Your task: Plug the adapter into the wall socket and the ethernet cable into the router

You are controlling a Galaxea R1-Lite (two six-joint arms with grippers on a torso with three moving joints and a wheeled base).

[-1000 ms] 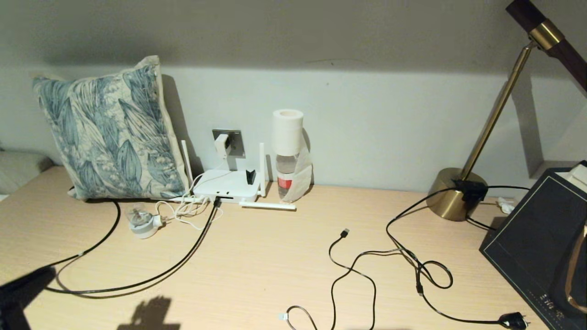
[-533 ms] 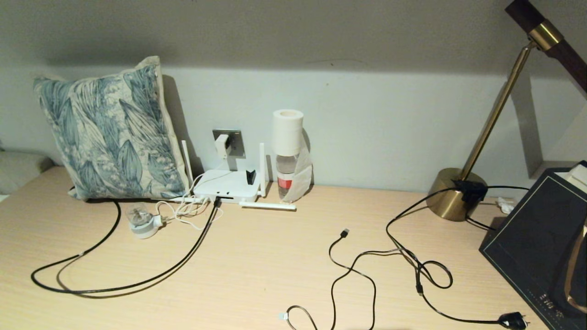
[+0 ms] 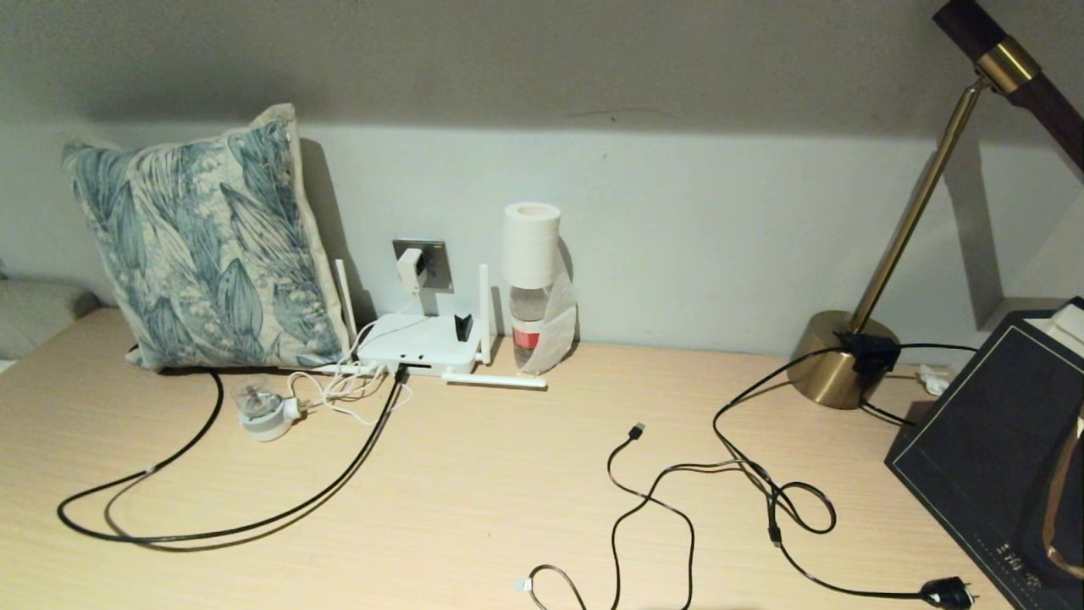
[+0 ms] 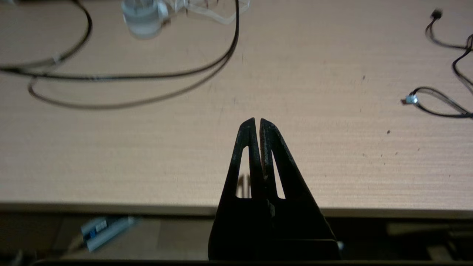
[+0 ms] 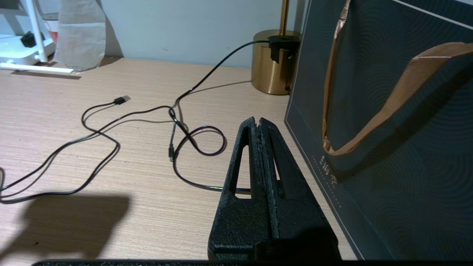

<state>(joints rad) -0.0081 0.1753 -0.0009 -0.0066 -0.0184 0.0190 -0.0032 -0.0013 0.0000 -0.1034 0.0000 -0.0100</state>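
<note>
The white adapter (image 3: 410,267) sits against the grey wall socket (image 3: 439,261), its thin white cord hanging down to the router (image 3: 419,343). The black ethernet cable (image 3: 254,525) loops over the table on the left, and its end meets the router's front edge (image 3: 400,371). Neither gripper shows in the head view. My left gripper (image 4: 257,120) is shut and empty over the table's front edge, well short of the cable (image 4: 147,77). The right gripper (image 5: 257,120) is shut on nothing, low over the table beside a dark paper bag (image 5: 388,111).
A leaf-print pillow (image 3: 203,246) leans on the wall at the left, and a round white-and-grey plug (image 3: 264,415) lies near it. A bottle with a paper roll (image 3: 532,288) stands right of the router. A USB cable (image 3: 637,430), a black mains plug (image 3: 947,590) and a brass lamp base (image 3: 838,364) are on the right.
The left arm's dark shape and its shadow at the head view's lower left corner have gone out of that view. Cables, adapter and router have not moved.
</note>
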